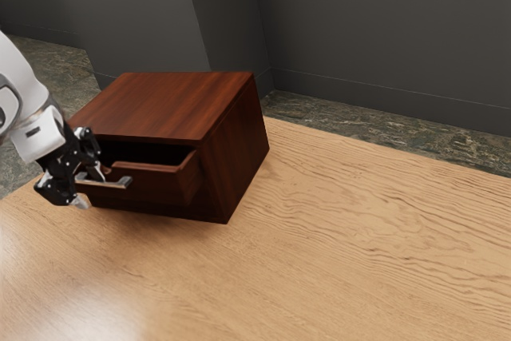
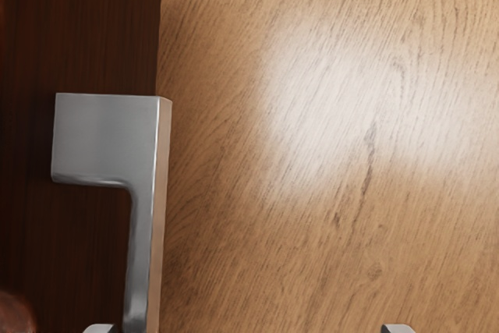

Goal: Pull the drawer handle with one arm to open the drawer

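Pulling straight toward 8 o'clock in the exterior view suits the drawer [image 1: 152,180], which is already partly out of the cabinet [image 1: 184,109] on the counter [image 1: 335,253]. The gripper [image 1: 80,187] has its fingers spread around the handle [image 1: 108,184], so hook it squarely and avoid twisting.

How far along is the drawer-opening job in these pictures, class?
Done: the drawer already stands partly out of the cabinet, with a dark gap above its front. In hand: the silver handle sits between the open jaws. Left: pulling the drawer farther out.
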Tool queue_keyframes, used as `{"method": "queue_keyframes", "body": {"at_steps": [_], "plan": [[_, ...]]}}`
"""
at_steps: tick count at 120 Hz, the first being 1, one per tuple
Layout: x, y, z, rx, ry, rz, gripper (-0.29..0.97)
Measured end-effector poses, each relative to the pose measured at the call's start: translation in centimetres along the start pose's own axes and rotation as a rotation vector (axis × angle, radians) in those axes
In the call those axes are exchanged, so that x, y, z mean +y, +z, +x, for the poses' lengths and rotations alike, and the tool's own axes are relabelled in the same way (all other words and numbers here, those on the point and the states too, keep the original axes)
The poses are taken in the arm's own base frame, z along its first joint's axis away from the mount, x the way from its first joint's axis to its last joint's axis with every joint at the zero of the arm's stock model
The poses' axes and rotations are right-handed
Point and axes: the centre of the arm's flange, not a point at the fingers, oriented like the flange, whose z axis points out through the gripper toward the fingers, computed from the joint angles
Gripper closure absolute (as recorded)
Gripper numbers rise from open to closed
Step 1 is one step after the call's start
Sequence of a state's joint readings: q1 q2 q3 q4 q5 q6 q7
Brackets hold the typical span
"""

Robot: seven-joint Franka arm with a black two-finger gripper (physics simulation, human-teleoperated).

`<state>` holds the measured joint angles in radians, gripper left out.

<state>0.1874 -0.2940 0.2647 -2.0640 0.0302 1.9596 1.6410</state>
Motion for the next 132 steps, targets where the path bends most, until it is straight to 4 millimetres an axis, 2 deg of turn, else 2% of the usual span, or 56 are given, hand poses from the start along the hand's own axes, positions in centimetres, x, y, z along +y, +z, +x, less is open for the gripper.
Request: {"method": "queue_keyframes", "body": {"at_steps": [96,132], "plan": [[4.5,-0.2,-0.4,0.003,0.007,0.016,0.25],[6.4,-1.4,-0.9,0.003,0.003,0.05,0.31]]}}
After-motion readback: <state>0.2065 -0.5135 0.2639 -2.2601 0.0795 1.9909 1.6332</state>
